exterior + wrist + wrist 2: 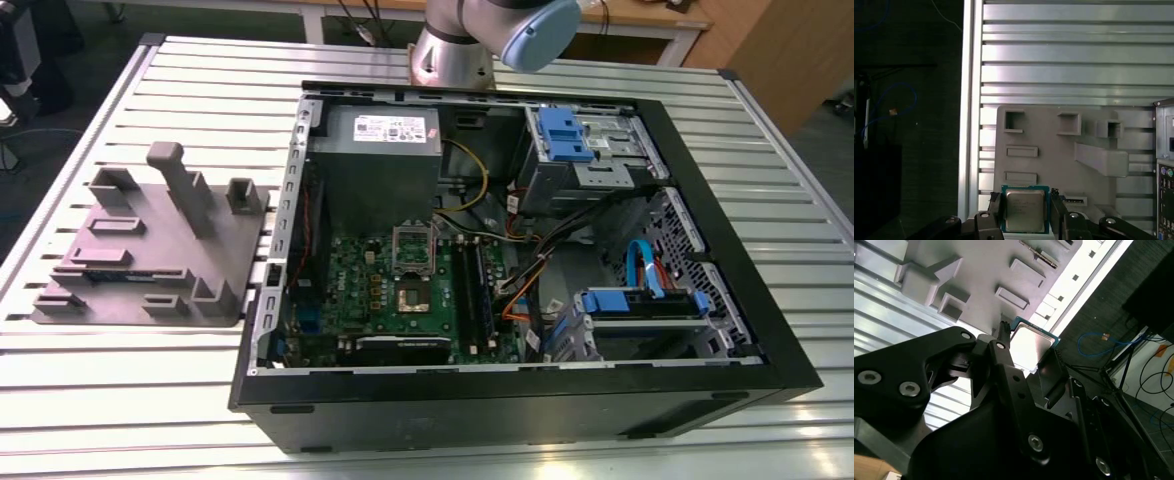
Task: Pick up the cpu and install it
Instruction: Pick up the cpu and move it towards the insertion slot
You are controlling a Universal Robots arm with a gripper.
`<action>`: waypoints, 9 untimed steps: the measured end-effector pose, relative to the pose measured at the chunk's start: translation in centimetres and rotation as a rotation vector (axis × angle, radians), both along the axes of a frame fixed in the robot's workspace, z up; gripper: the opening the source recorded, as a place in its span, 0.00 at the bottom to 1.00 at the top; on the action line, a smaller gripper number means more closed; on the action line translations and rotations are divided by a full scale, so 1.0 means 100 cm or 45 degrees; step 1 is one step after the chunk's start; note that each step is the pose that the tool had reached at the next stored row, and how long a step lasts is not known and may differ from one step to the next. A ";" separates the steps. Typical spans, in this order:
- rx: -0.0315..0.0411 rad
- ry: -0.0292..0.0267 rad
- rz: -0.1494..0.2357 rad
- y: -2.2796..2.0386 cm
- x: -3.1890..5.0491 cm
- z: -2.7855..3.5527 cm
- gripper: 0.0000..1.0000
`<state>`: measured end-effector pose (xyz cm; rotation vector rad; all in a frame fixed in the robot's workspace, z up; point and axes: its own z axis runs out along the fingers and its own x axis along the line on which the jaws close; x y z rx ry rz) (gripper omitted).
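The cpu (1025,210), a flat square chip with a shiny silver top and a thin green rim, sits between the two black fingers (995,210) of my gripper (1025,197), which is shut on it. It hangs well above the grey plastic tray (1054,150). The second wrist view shows the same hold: the cpu (1030,344) is clamped at its edges by the gripper (1026,342), with the tray (979,270) behind. In the exterior view the dark square socket (414,297) lies on the green motherboard, its metal frame flipped open.
The open computer case (747,330) lies on the slatted metal table (200,90), with cables, blue drive brackets and a power supply inside. The grey tray (147,250) with upright blocks stands at the exterior view's left. The arm's base (454,50) rises behind the case.
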<state>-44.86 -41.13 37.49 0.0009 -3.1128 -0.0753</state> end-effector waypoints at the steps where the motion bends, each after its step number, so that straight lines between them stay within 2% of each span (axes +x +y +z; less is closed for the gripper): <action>1: -0.0001 0.0002 0.000 0.0000 0.0004 0.0001 0.47; 9: 0.0002 -0.0002 0.000 -0.0001 0.0039 -0.0001 0.47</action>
